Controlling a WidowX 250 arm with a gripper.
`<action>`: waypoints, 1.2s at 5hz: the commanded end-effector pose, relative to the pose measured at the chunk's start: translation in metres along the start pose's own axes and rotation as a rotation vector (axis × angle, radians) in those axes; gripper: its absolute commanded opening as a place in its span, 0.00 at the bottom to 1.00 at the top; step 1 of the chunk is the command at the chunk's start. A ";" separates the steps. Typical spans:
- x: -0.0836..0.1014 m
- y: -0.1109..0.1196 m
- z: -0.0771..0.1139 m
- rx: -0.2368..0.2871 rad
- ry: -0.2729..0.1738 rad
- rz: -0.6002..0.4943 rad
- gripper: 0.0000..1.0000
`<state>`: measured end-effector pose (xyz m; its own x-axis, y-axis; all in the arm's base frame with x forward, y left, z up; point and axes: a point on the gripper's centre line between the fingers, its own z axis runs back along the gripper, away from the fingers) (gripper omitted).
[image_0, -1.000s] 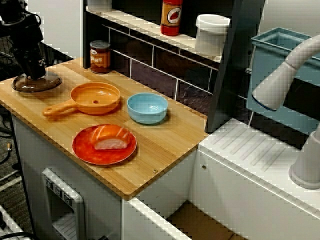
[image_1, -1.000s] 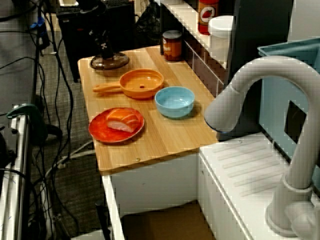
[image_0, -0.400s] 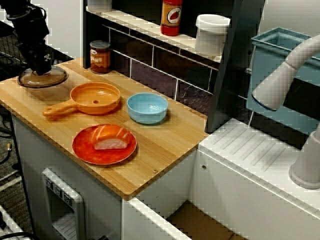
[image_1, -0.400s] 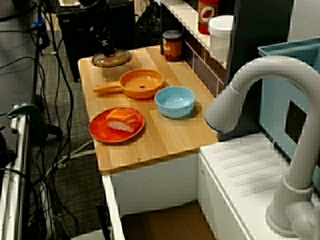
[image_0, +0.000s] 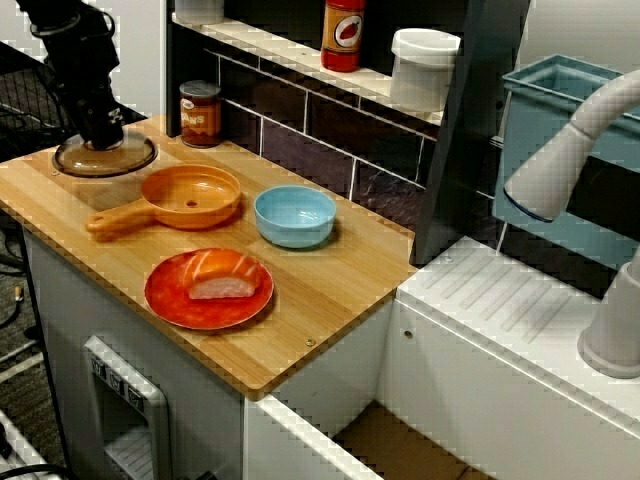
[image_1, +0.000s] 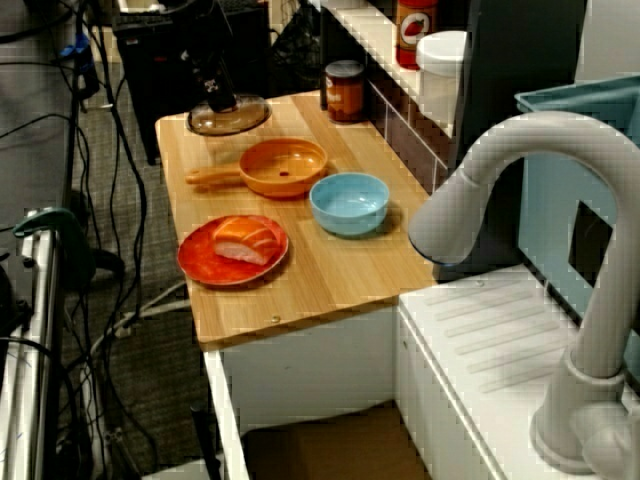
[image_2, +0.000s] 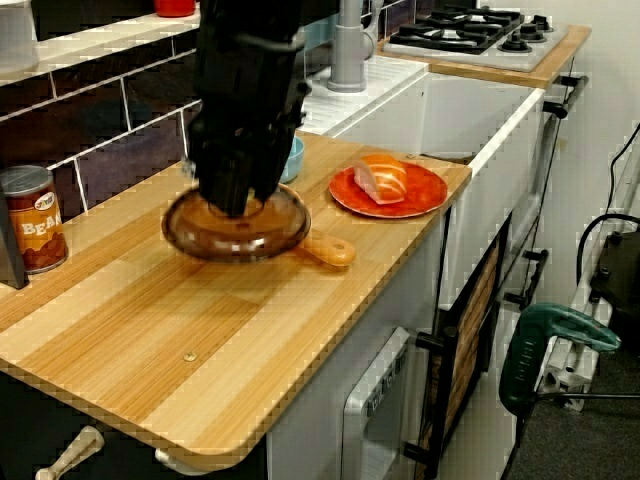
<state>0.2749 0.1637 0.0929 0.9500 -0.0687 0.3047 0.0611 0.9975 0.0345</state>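
One lid (image_0: 105, 158) is what your gripper (image_0: 101, 133) is carrying right now. The fingers are pinching together on the lid's middle, and they're hiding the knob itself, so I can't tell you how it's sitting in there. The lid is hanging roughly level, off the counter (image_0: 330, 290). In the front view it's throwing a shadow on the wood right under it. It's hovering at the left end, just beside the pan (image_0: 190, 195) and near the can (image_0: 200, 113) by the tiled wall.

From the counter's end the lid is looking blurry and is covering most of the pan, with only the handle poking out. From that angle I can't tell you how much the two are really overlapping. The view past the faucet (image_1: 520, 180) is showing them apart, not touching.

Further along, the bowl (image_0: 294, 215) is sitting just right of the pan. The plate (image_0: 208, 290) is lying toward the front edge, and a piece of sushi (image_0: 222, 280) is resting on it.
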 end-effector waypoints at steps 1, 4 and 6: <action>0.004 -0.027 0.016 0.028 -0.047 -0.031 0.00; 0.016 -0.061 0.009 0.018 -0.068 -0.095 0.00; 0.024 -0.060 0.005 0.023 -0.053 -0.099 0.00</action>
<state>0.2942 0.0940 0.0899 0.9364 -0.1611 0.3118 0.1476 0.9868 0.0666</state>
